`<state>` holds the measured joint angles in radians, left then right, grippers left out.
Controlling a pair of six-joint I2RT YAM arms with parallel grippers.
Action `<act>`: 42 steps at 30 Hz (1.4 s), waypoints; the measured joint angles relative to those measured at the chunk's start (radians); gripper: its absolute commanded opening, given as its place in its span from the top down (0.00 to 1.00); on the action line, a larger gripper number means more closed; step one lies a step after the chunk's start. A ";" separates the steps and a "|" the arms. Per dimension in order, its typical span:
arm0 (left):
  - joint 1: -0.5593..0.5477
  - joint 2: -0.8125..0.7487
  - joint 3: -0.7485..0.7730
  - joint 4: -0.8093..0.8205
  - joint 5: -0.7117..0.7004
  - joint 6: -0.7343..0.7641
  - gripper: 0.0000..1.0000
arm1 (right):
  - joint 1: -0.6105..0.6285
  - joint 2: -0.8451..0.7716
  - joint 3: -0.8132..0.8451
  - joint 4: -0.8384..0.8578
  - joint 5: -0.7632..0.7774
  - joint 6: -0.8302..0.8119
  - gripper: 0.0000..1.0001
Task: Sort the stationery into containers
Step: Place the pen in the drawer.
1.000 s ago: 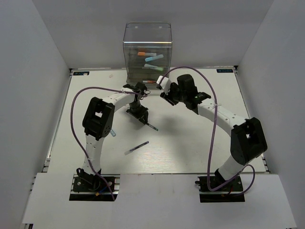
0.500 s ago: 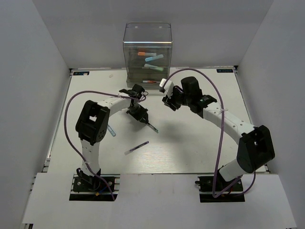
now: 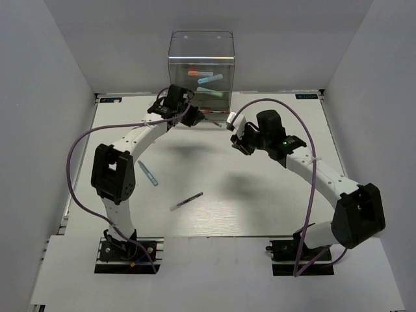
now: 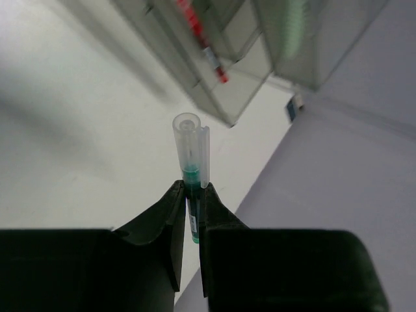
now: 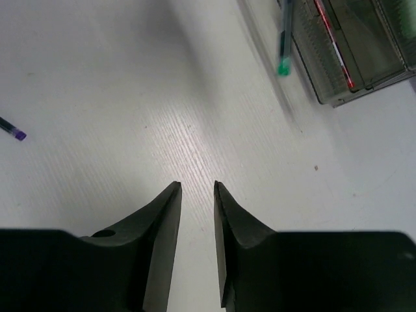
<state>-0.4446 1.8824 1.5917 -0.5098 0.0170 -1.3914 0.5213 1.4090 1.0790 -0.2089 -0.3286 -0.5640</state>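
Observation:
My left gripper (image 3: 189, 114) is shut on a green pen with a clear cap (image 4: 190, 156), held just in front of the low drawers of the clear plastic box (image 3: 201, 65). In the left wrist view the pen sticks out from between my fingertips (image 4: 190, 190) toward an open drawer holding a red pen (image 4: 201, 40). Upper drawers hold orange, light-blue and green capped markers (image 3: 209, 80). My right gripper (image 3: 236, 139) is open and empty over bare table (image 5: 197, 185). Its view shows the held green pen (image 5: 284, 39) beside the drawer.
A light-blue capped marker (image 3: 147, 173) and a thin dark pen (image 3: 186, 201) lie on the white table at centre left. A purple-tipped pen end (image 5: 13, 129) shows in the right wrist view. White walls enclose the table on three sides.
My left gripper has lifted the green pen from the table's middle and carried it back to the drawer box. My right gripper has drawn away from the box, to the right.

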 measured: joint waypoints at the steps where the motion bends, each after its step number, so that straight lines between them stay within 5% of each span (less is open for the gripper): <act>1: 0.006 0.010 0.021 0.016 -0.013 -0.014 1.00 | -0.005 -0.013 -0.010 0.001 -0.002 0.003 0.71; 15: 0.049 0.238 0.193 0.126 -0.191 -0.209 1.00 | -0.025 -0.083 -0.132 -0.023 -0.019 0.016 0.76; 18: 0.049 0.257 0.193 0.142 -0.216 -0.236 1.00 | -0.027 -0.089 -0.135 -0.022 -0.019 0.017 0.71; 25: 0.049 0.284 0.201 0.188 -0.246 -0.259 0.51 | -0.031 -0.090 -0.144 -0.031 -0.045 0.015 0.46; 27: 0.049 0.285 0.201 0.201 -0.248 -0.264 0.45 | -0.031 -0.090 -0.145 -0.042 -0.075 -0.001 0.44; 42: 0.050 0.151 0.066 0.227 -0.185 -0.158 0.34 | -0.001 0.004 -0.084 -0.389 -0.473 -0.486 0.32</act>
<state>-0.3950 2.0335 1.6577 -0.2832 -0.1677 -1.5494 0.5201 1.4128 0.9951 -0.5983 -0.8017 -1.0496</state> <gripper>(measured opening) 0.649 0.679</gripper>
